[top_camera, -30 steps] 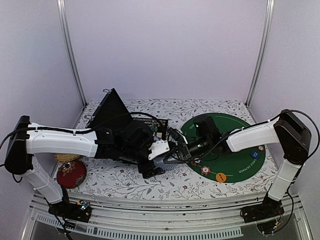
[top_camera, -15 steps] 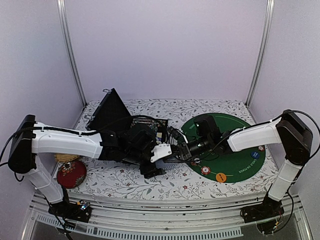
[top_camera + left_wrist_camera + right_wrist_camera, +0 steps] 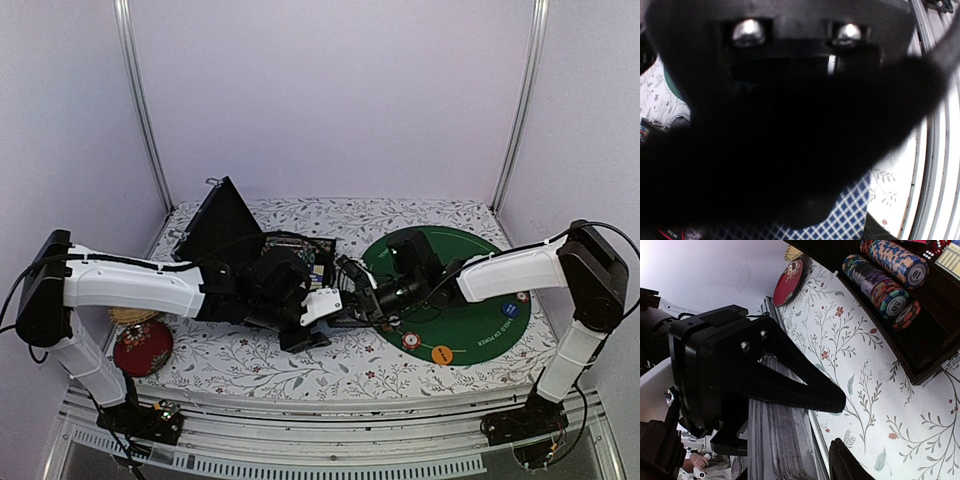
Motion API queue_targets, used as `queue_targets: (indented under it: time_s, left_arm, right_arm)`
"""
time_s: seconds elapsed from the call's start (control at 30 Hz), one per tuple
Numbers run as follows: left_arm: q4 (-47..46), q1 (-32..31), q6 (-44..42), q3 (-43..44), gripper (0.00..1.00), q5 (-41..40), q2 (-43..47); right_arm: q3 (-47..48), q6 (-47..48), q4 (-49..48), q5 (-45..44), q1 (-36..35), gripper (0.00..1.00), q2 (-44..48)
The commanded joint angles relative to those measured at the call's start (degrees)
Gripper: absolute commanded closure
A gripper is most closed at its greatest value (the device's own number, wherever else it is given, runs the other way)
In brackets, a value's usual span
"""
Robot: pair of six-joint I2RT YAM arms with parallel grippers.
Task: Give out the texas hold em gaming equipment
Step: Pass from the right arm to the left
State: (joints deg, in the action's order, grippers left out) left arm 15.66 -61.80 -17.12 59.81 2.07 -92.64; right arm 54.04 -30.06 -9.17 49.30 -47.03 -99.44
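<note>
My two grippers meet in front of the open black case [image 3: 300, 252]. The left gripper [image 3: 322, 312] is shut on a deck of playing cards. The deck's blue-white checked back [image 3: 850, 216] shows under a big dark shape that fills the left wrist view. The right gripper [image 3: 350, 303] is open. Its jaws [image 3: 837, 425] stand apart at the deck's stacked edge [image 3: 780, 440]. Rows of striped poker chips [image 3: 875, 287] lie in the case. On the green mat [image 3: 470, 262] lie an orange button [image 3: 441, 353], a chip [image 3: 411, 341] and a blue button [image 3: 509, 308].
The case lid [image 3: 225, 225] stands up at the back left. A red round object [image 3: 142, 348] lies at the near left and also shows in the right wrist view [image 3: 790, 282]. The table's front rail runs just below the grippers.
The left wrist has shifted slightly right and down, close against the right gripper. The right arm has hardly moved.
</note>
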Motion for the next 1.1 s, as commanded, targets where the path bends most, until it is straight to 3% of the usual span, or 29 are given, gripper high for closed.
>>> queue_targets:
  time_s: [0.0, 0.37, 0.53, 0.67, 1.07]
  left_arm:
    - [-2.3, 0.9, 0.5, -1.2, 0.47, 0.9, 2.2]
    - [-2.2, 1.5, 0.9, -1.6, 0.48, 0.9, 2.0]
    - [-1.9, 1.5, 1.1, -1.7, 0.48, 0.9, 1.8]
    - [-1.5, 1.6, 1.2, -1.7, 0.49, 0.8, 1.7]
    - [-0.9, 1.9, 1.7, -1.3, 0.48, 1.3, 0.8]
  right_arm:
    - [1.1, 3.3, 5.9, -4.4, -0.4, 0.60, 3.4]
    - [0.5, 6.0, 10.6, -5.7, 0.2, 0.53, 5.7]
    - [2.0, 7.5, 13.5, -6.2, 0.2, 0.44, 7.0]
    - [2.9, 9.3, 15.9, -8.5, 0.4, 0.43, 8.7]
    - [3.3, 9.1, 15.1, -8.2, 0.7, 0.37, 10.2]
